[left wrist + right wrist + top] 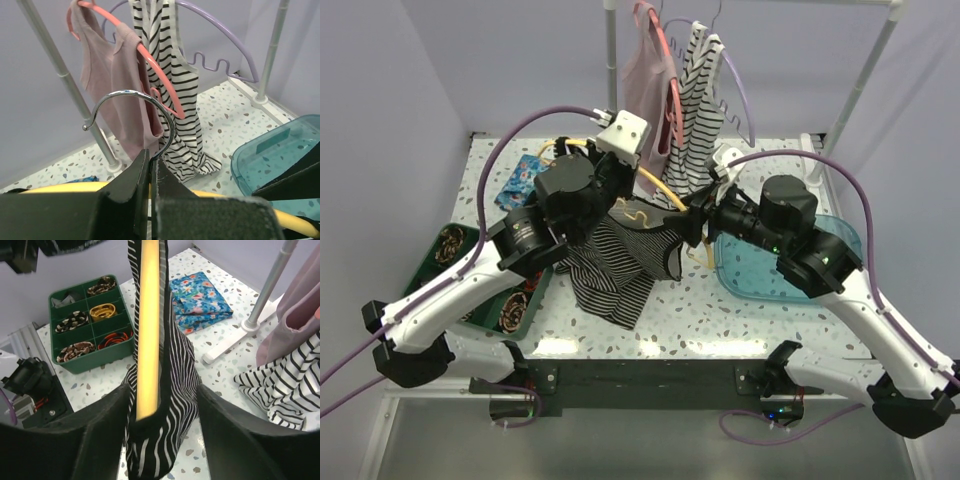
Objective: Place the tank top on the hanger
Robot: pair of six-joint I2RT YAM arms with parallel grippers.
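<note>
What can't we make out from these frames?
- Top view: how far the tank top is threaded onto the hanger. Both arms cover the hanger's shoulders.
- Right wrist: whether the right hand pinches the fabric or only straddles it. Contact at the finger edges is unclear.
- Left wrist: the tank top. The left hand, shut on the hanger, blocks everything below.
</note>
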